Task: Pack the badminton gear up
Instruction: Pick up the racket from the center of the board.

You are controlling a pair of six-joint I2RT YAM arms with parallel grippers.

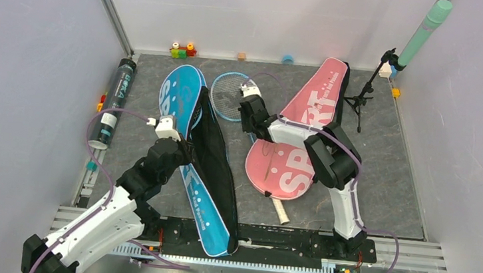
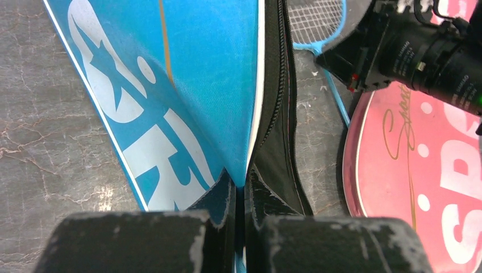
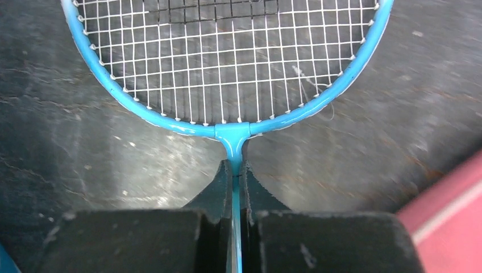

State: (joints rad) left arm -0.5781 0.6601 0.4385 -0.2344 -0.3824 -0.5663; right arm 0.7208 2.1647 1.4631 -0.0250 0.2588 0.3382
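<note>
Clamping shut on the thin blue shaft just below the strung head, the right tool [image 3: 234, 170] is gripping the blue racket [image 3: 227, 68], whose oval frame is lying toward the far side of the dark marbled counter [image 1: 388, 177], between the two bags. Whether that frame is resting on the counter or hanging just above it is not showing clearly. The left tool [image 2: 240, 187] is pinching the edge of the blue "SPORT" bag [image 2: 199, 85], its fingers pressing together on the fabric and holding one panel up so that the black lining and zip are standing open along the bag's right side. The blue bag is stretching from the far left-centre of the counter down over the near edge, between the arms' bases. The pink bag [image 1: 323, 94] is lying flat to the right, angling toward the far right corner and partly passing under the right arm, with a white handle [image 1: 280, 210] sticking out at its near end. A dark tube [image 1: 114, 101] is lying along the left edge, a black tripod [image 1: 363, 98] is standing at the far right, and small toy blocks [image 1: 181, 50] are sitting against the back wall.
</note>
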